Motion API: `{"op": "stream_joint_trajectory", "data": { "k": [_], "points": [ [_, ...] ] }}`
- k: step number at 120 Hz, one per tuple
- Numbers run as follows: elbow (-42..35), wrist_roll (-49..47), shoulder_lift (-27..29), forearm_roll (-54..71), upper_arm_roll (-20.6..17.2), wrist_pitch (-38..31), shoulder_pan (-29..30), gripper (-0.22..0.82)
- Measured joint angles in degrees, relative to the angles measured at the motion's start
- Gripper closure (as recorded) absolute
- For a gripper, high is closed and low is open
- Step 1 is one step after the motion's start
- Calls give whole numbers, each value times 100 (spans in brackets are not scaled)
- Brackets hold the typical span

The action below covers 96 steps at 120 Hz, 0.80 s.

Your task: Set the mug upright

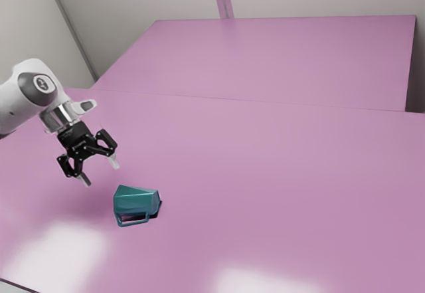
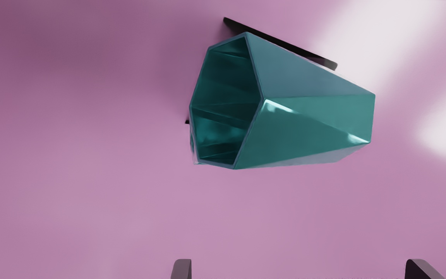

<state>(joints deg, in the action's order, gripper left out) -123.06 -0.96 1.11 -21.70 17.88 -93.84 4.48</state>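
My gripper (image 1: 101, 172) hangs above the table at the exterior view's left, its two fingers wide apart with nothing between them. A teal faceted mug (image 1: 135, 202) lies on its side on the table, below the gripper and toward the exterior view's right, with its handle toward the exterior view's lower edge. In the wrist view the mug (image 2: 312, 124) shows its open mouth and tapering body, lying beyond the fingertips of the gripper (image 2: 298, 267) and apart from them. Its handle is mostly hidden there.
The pink table (image 1: 265, 173) spreads around the mug, with bright glare patches on its surface. Another pink surface (image 1: 279, 60) lies behind it, in front of pale walls.
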Motion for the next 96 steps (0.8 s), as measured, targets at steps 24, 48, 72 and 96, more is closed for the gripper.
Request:
{"op": "stream_joint_trajectory", "data": {
  "k": [24,48,72,96],
  "points": [
    [206,63,-577,-368,-4,-53,44,0],
    [286,148,-995,-691,-4,-206,5,0],
    [355,250,-1296,-941,-7,-366,8,0],
    [306,321,-1430,-1377,-26,-422,2,0]
  ]
}}
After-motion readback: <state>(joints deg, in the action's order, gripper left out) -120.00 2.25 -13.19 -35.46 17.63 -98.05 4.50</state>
